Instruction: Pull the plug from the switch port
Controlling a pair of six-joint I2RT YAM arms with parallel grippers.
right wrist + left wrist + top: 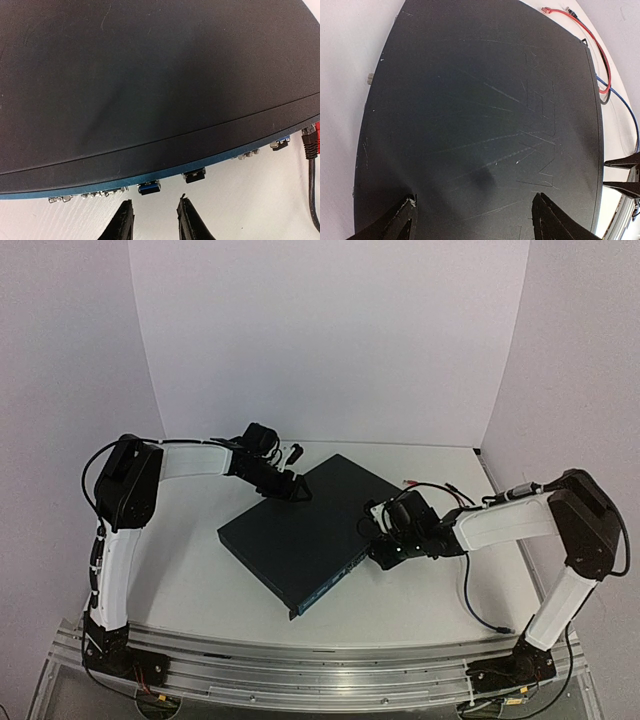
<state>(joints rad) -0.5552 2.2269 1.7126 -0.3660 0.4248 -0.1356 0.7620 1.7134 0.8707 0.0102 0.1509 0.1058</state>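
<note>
The switch [300,535] is a flat dark box lying at an angle in the middle of the table. Its port face, edged in blue, points toward my right arm. In the right wrist view a small blue plug [150,188] sticks out of that face, with a black plug [194,175] just to its right. My right gripper [154,212] is partly closed and empty, its fingertips just short of the blue plug and level with it. My left gripper [475,205] is open wide over the switch's top [480,110] near its far corner [295,488].
A red cable [590,40] and a blue cable [620,100] lie on the table beyond the switch's right end. A black and red connector [310,142] hangs at the right of the port face. Another blue plug [280,144] sits further along.
</note>
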